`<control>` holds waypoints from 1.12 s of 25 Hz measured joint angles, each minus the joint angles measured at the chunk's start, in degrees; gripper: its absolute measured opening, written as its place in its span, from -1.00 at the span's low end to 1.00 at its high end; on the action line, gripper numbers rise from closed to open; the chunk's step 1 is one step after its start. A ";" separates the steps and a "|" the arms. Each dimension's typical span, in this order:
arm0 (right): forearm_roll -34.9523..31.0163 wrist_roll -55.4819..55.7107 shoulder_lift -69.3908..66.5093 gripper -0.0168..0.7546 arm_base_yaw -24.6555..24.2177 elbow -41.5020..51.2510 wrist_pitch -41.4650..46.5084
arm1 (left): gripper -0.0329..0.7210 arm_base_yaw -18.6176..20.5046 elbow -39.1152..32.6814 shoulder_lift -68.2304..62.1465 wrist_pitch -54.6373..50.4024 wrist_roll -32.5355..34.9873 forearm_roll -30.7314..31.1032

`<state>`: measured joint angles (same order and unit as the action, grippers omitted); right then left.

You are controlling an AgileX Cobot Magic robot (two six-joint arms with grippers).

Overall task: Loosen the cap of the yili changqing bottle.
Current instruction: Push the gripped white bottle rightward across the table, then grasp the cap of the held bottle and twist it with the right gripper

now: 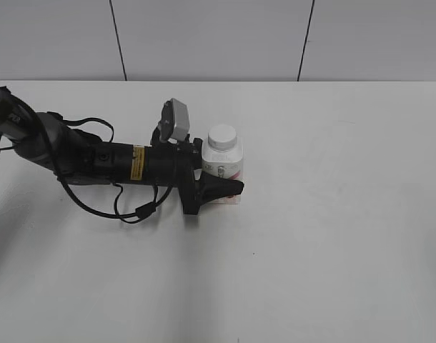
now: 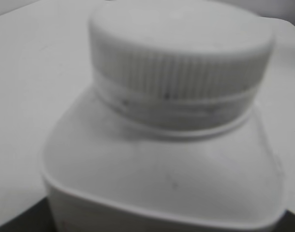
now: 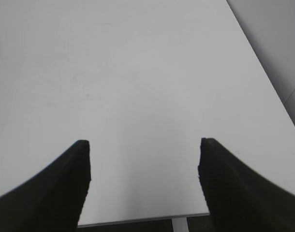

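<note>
Cap (image 1: 222, 136) sits on the bottle (image 1: 224, 163), white, round, flat-topped; in the left wrist view its ribbed side (image 2: 179, 63) fills the upper frame, blurred by closeness, seated down on the neck ring with the sloped white shoulder (image 2: 162, 179) below. Bottle stands upright on the white table (image 1: 332, 236), a little left of centre and toward the back in the exterior view, pink-red label showing at its lower front. Left gripper (image 1: 221, 187) lies low along the table, arm reaching in from 9 o'clock; one black finger (image 1: 218, 191) crosses the bottle's near side at the base, the other is hidden behind the body, so the bottle sits between them. Fingers appear closed against the bottle's lower body, though actual contact on the far side cannot be seen. Wrist camera housing (image 1: 178, 119) stands at 10 o'clock of the cap. Right gripper (image 3: 143, 169) is out of the exterior view; its own camera shows two black fingertips (image 3: 75, 183) spread wide apart over bare table (image 3: 138, 72), holding nothing.
</note>
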<state>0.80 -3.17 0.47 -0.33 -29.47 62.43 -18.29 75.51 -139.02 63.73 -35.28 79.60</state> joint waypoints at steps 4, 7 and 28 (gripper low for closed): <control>-0.80 2.30 -0.39 0.47 0.00 -1.62 -2.12 | 0.24 0.00 0.00 0.00 0.00 0.31 0.00; -2.06 3.17 -6.92 0.47 0.00 -3.00 -2.39 | 0.24 0.00 0.00 0.00 0.00 0.78 0.00; -18.16 2.25 -71.28 0.47 3.84 -31.16 -0.15 | 0.24 0.00 0.00 0.00 -0.35 2.02 -2.18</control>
<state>-17.36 -0.92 -70.80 3.50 -60.62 62.28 -18.29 75.51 -139.02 63.38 -33.26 77.42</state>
